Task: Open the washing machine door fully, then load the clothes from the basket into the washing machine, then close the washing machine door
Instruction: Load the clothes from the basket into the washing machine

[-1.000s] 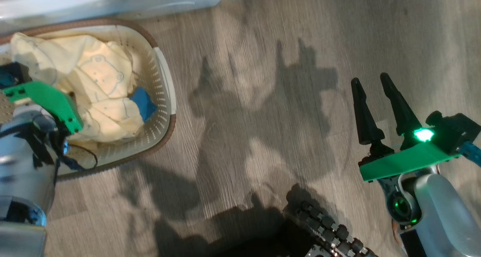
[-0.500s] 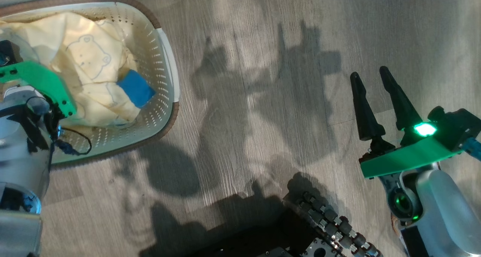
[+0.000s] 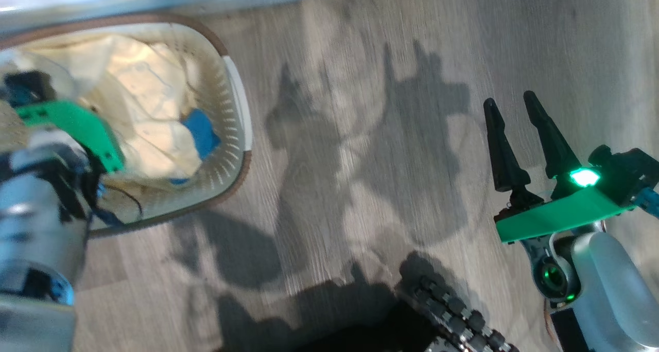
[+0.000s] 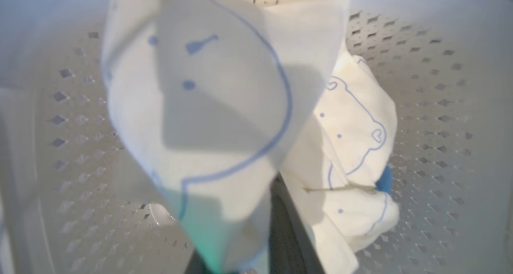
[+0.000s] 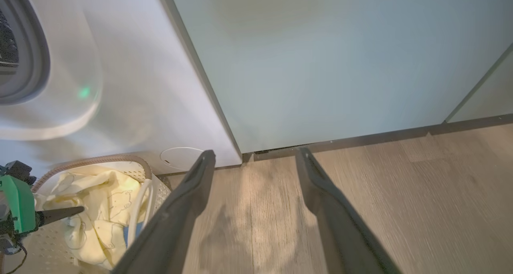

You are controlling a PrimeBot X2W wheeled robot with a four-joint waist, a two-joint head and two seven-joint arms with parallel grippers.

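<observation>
Fingers of left gripper (image 5: 80, 209) pinch pale cream bear-printed clothes (image 4: 224, 105) in cream perforated plastic basket (image 3: 239, 110), right gripper (image 3: 509, 99) spread empty; I judge loading barely begun, whole pile left.

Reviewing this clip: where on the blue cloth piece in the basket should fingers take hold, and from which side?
Pinch the exposed part of the blue cloth, coming down from above. It lies low beside the basket wall, partly tucked under the cream garments, so sideways approaches look blocked.
</observation>
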